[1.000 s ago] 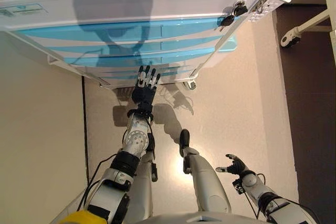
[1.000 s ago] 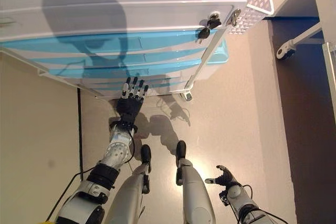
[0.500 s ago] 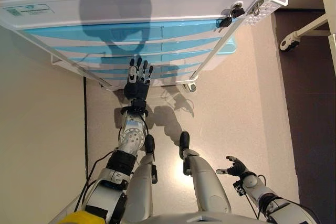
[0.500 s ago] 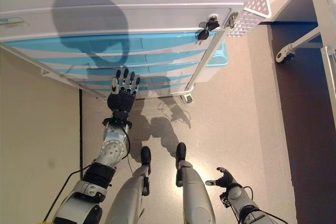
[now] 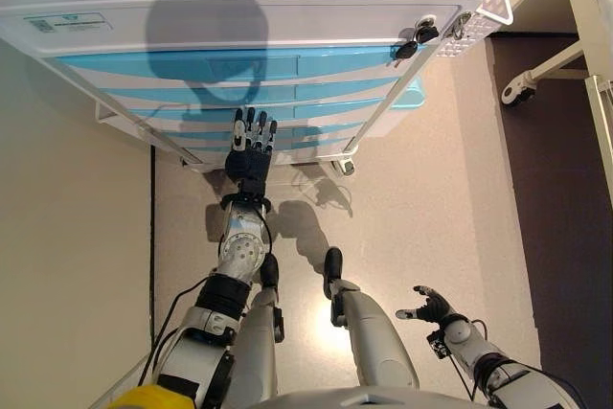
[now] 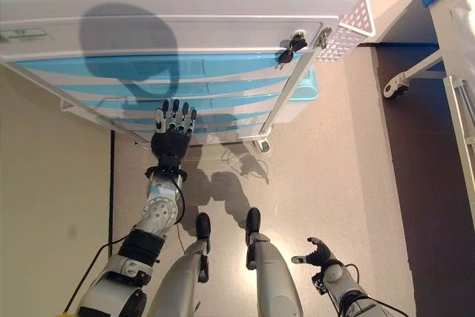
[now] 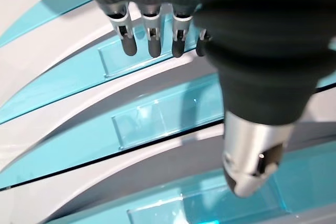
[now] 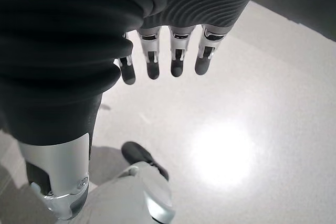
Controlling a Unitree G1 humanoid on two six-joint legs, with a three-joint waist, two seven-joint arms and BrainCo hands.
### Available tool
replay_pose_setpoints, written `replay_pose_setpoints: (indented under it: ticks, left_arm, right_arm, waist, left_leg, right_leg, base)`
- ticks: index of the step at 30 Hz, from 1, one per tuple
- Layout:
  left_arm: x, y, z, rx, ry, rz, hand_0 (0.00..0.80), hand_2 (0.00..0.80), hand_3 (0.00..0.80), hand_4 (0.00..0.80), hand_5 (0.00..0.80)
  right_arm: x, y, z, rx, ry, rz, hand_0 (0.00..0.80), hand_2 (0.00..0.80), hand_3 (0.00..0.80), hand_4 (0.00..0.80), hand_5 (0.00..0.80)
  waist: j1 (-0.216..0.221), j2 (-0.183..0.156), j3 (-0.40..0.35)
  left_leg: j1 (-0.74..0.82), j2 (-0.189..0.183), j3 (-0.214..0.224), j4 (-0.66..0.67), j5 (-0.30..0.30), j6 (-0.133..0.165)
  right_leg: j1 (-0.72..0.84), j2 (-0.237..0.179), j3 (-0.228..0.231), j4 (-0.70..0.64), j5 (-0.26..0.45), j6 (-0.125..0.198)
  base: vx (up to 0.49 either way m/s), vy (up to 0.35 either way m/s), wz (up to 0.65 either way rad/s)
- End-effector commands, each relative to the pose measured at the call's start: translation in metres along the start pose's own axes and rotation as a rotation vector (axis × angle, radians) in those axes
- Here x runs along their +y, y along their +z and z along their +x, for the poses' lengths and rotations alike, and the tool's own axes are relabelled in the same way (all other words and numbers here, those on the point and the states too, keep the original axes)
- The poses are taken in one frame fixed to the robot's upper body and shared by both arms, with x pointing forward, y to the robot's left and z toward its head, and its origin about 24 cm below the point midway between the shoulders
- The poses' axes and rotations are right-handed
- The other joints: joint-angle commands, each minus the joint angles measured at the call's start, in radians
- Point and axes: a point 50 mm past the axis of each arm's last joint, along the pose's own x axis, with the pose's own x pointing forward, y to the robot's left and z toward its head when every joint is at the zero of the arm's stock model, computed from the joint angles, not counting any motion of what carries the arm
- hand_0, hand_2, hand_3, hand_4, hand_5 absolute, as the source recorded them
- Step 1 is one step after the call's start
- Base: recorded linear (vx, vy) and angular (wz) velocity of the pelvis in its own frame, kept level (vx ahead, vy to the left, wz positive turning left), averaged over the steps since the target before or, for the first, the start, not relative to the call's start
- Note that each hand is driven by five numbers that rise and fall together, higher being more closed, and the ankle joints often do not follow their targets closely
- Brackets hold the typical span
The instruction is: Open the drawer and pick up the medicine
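A white cabinet (image 5: 239,16) with several translucent blue drawers (image 5: 239,64) stands in front of me, all drawers closed. My left hand (image 5: 249,152) is raised before the lower drawers (image 6: 223,102), fingers straight and open, holding nothing. In the left wrist view the fingertips (image 7: 149,45) hover close to a blue drawer front (image 7: 157,114) with a clear recessed handle; contact is not evident. My right hand (image 5: 428,306) hangs low at the right, open and empty, above the floor (image 8: 252,129). No medicine shows in any view.
Keys (image 5: 414,40) hang from a lock at the cabinet's upper right corner. The cabinet stands on castors (image 5: 347,167). A white perforated basket (image 6: 349,24) hangs on its right side. At the far right stands a wheeled frame leg (image 5: 522,88) on a dark floor strip.
My left hand has risen from the cabinet's bottom edge to the lower drawer fronts. The camera has shifted a little. The right hand has stayed where it was.
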Motion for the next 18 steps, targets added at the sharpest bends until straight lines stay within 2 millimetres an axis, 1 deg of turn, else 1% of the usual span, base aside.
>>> replay_pose_setpoints:
  ticks: [1, 5, 6, 7, 9, 10, 18]
  left_arm:
    - [-0.013, 0.013, 0.014, -0.050, -0.074, 0.072, 0.000, 0.000, 0.000, 0.000, 0.000]
    - [0.008, 0.003, 0.007, 0.027, -0.001, 0.141, 0.000, 0.000, 0.000, 0.000, 0.000]
    - [0.008, 0.003, 0.007, 0.027, -0.001, 0.141, 0.000, 0.000, 0.000, 0.000, 0.000]
    - [0.015, -0.003, 0.004, 0.057, 0.021, 0.156, 0.000, 0.000, 0.000, 0.000, 0.000]
    - [0.018, -0.005, 0.002, 0.074, 0.030, 0.164, 0.000, 0.000, 0.000, 0.000, 0.000]
    - [0.023, -0.009, 0.001, 0.093, 0.051, 0.177, 0.000, 0.000, 0.000, 0.000, 0.000]
    - [0.026, -0.013, 0.003, 0.105, 0.086, 0.186, 0.000, 0.000, 0.000, 0.000, 0.000]
  right_arm:
    - [-0.005, -0.018, -0.005, 0.030, -0.006, -0.048, 0.000, 0.000, 0.000, 0.000, 0.000]
    - [-0.007, -0.012, -0.003, 0.012, -0.018, -0.040, 0.000, 0.000, 0.000, 0.000, 0.000]
    - [-0.007, -0.012, -0.003, 0.012, -0.018, -0.040, 0.000, 0.000, 0.000, 0.000, 0.000]
    - [-0.009, -0.011, -0.003, 0.010, -0.027, -0.038, 0.000, 0.000, 0.000, 0.000, 0.000]
    - [-0.009, -0.011, -0.003, 0.010, -0.029, -0.039, 0.000, 0.000, 0.000, 0.000, 0.000]
    - [-0.010, -0.012, -0.003, 0.014, -0.034, -0.038, 0.000, 0.000, 0.000, 0.000, 0.000]
    - [-0.013, -0.012, -0.003, 0.018, -0.050, -0.038, 0.000, 0.000, 0.000, 0.000, 0.000]
  waist:
    - [0.013, -0.009, -0.022]
    - [0.011, -0.007, -0.009]
    - [0.011, -0.007, -0.009]
    - [0.010, -0.006, -0.006]
    - [0.009, -0.006, -0.003]
    - [0.007, -0.006, 0.000]
    - [-0.001, -0.007, 0.010]
  left_leg:
    - [-0.012, -0.022, -0.014, -0.002, -0.009, 0.005]
    - [-0.013, -0.021, -0.007, -0.004, -0.004, 0.005]
    - [-0.013, -0.021, -0.007, -0.004, -0.004, 0.005]
    - [-0.013, -0.021, -0.003, -0.003, -0.004, 0.006]
    - [-0.013, -0.021, -0.002, -0.002, -0.005, 0.007]
    - [-0.015, -0.022, 0.000, 0.000, -0.007, 0.008]
    - [-0.016, -0.024, 0.009, 0.001, -0.009, 0.011]
  right_leg:
    - [0.022, 0.013, -0.013, -0.047, 0.071, 0.053]
    - [0.020, 0.015, -0.008, -0.053, 0.076, 0.054]
    - [0.020, 0.015, -0.008, -0.053, 0.076, 0.054]
    - [0.021, 0.016, -0.005, -0.056, 0.078, 0.055]
    - [0.021, 0.016, -0.003, -0.056, 0.078, 0.055]
    - [0.019, 0.016, -0.002, -0.054, 0.080, 0.056]
    - [0.015, 0.018, 0.008, -0.053, 0.082, 0.056]
  base:
    - [0.000, 0.000, 0.00]
    - [0.000, 0.000, 0.00]
    - [0.000, 0.000, 0.00]
    - [0.000, 0.000, 0.00]
    - [0.000, 0.000, 0.00]
    - [0.000, 0.000, 0.00]
    - [0.005, 0.005, -0.03]
